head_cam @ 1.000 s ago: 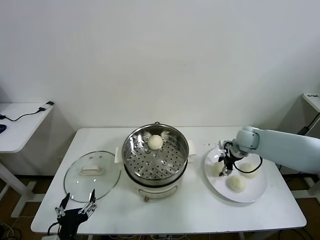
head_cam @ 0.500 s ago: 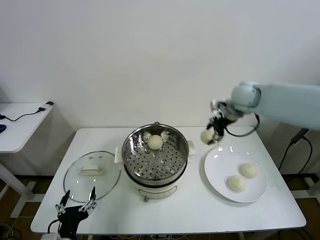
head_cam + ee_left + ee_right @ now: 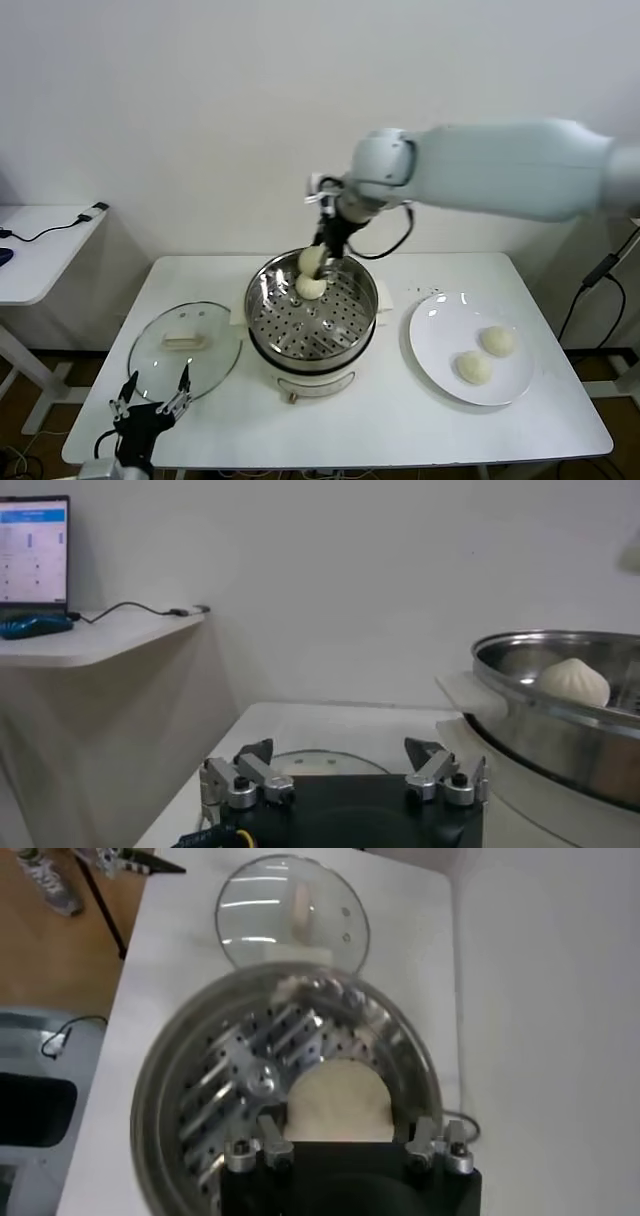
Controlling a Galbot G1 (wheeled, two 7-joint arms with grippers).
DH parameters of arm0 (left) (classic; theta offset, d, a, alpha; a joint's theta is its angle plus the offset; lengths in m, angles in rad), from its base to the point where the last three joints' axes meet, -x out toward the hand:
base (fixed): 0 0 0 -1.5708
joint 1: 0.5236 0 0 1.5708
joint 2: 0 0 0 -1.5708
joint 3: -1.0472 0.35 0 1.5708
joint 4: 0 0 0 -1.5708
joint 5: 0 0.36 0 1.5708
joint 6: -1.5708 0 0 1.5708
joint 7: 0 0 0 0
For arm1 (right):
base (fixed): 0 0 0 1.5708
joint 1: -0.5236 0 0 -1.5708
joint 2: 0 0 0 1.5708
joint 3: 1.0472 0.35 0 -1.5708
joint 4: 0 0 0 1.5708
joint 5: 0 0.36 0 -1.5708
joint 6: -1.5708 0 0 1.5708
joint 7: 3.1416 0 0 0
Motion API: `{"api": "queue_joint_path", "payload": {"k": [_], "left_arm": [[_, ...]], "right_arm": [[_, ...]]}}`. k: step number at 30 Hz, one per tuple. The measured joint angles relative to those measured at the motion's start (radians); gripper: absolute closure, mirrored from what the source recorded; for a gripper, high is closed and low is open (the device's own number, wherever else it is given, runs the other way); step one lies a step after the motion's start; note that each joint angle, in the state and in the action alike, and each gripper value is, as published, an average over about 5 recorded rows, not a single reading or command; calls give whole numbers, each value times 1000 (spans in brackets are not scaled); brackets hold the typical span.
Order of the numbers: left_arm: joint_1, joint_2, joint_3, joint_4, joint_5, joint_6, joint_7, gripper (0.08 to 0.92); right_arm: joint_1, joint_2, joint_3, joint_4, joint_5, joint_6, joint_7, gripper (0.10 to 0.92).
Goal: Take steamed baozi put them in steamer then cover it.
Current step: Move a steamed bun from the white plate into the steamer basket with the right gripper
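— Where's my right claw (image 3: 322,262)?
— Centre frame, over the steamer (image 3: 312,310), pinching a baozi (image 3: 311,259) above the one inside.
— And the left claw (image 3: 150,402)?
— Lower left, spread wide, near the cover (image 3: 185,350) on the bench (image 3: 400,410).

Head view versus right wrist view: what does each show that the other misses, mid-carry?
Only the head view shows the white plate with two baozi left on it, the right arm reaching over the table, and the idle left gripper, open at the table's near-left edge.

Only the right wrist view shows the right gripper shut on the carried baozi, seen from above.

Both show the steamer and the glass lid lying beside it.
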Motion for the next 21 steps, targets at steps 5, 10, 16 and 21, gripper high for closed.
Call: {"api": "queue_joint_path", "payload": {"k": [5, 10, 16, 21], "left_arm": [[0, 2, -1, 0, -2, 3, 0, 177], [-1, 3, -2, 0, -4, 7, 0, 177], [-4, 5, -5, 0, -9, 11, 0, 177], [-4, 5, -5, 0, -9, 10, 0, 177]], "right_arm": [[-81, 72, 11, -47, -14, -25, 39, 338], [-153, 122, 16, -86, -28, -42, 70, 338], [-217, 159, 19, -112, -39, -59, 103, 338], [-238, 169, 27, -122, -48, -65, 125, 296]]}}
